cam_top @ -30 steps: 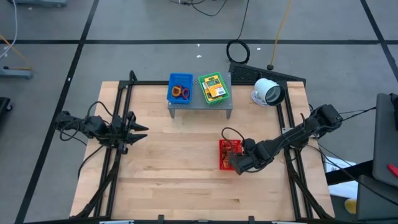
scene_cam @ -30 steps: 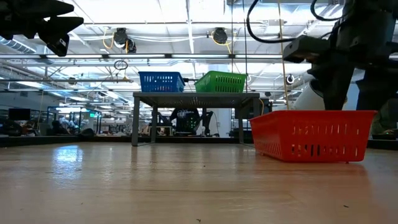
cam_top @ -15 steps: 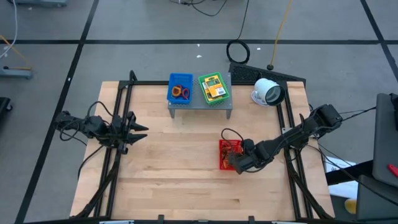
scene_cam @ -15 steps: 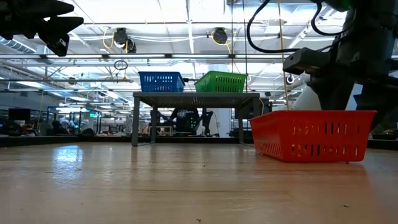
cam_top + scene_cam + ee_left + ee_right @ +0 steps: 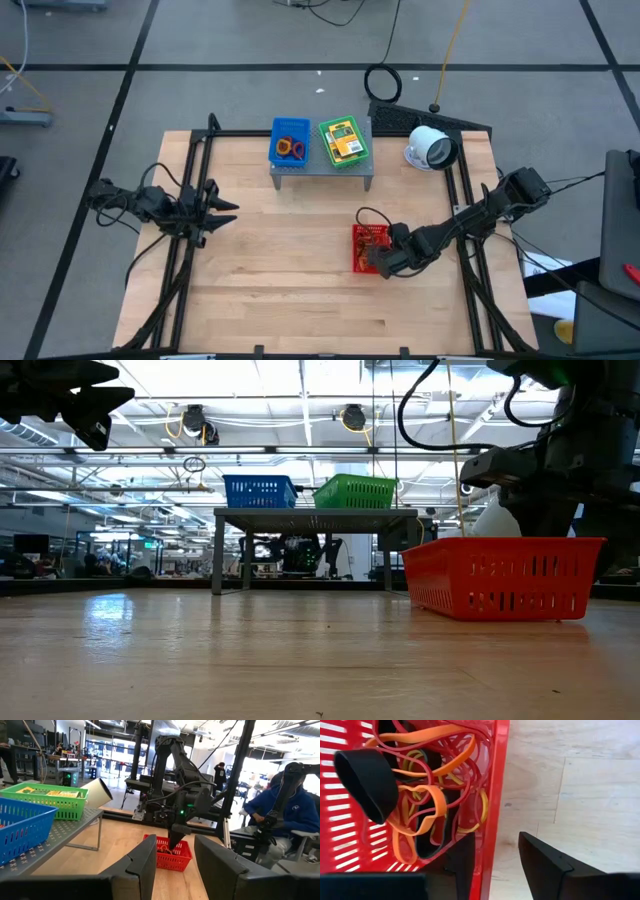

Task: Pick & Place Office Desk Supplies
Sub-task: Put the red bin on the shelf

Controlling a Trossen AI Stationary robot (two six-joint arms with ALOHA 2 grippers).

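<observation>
Inside the red basket, toward the table's right edge, orange, red, yellow and black rubber bands lie tangled. Right gripper hangs over the basket's rim, fingers parted astride the wall, gripping nothing. Packets fill the green basket on the shelf at the far edge. Left gripper waits partly open, empty, by the left edge.

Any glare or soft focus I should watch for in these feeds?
Low view: ceiling lights reflect as a pale sheen on the wooden table, and its nearest boards look soft. Left wrist view: the bright background beyond the red basket is washed out. Right wrist view: the rubber bands look sharp, evenly lit.
</observation>
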